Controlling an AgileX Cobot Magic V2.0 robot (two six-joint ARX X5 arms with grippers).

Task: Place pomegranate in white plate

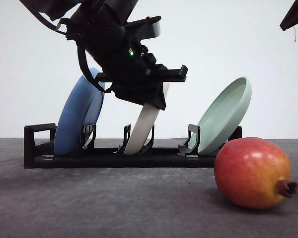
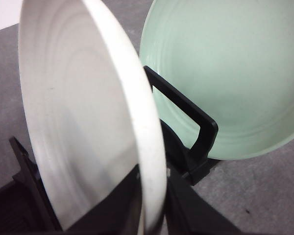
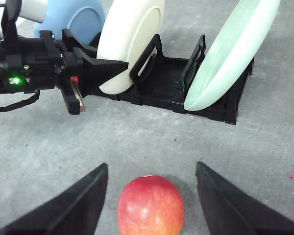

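Note:
The pomegranate (image 1: 251,171), red blending to orange, lies on the grey table at the front right with its crown nub pointing right. My right gripper (image 3: 152,166) hovers over the pomegranate (image 3: 150,205), open, one finger on each side and apart from it. The white plate (image 1: 144,126) stands tilted in the middle slot of a black rack (image 1: 109,158). My left gripper (image 1: 155,100) comes down on its upper rim. In the left wrist view the fingers (image 2: 186,218) sit tight against both sides of the white plate (image 2: 78,122), shut on its rim.
A blue plate (image 1: 77,121) leans in the rack's left slot and a mint-green plate (image 1: 226,114) in the right slot, close to the white one. Open grey table (image 1: 114,203) lies in front of the rack, left of the fruit.

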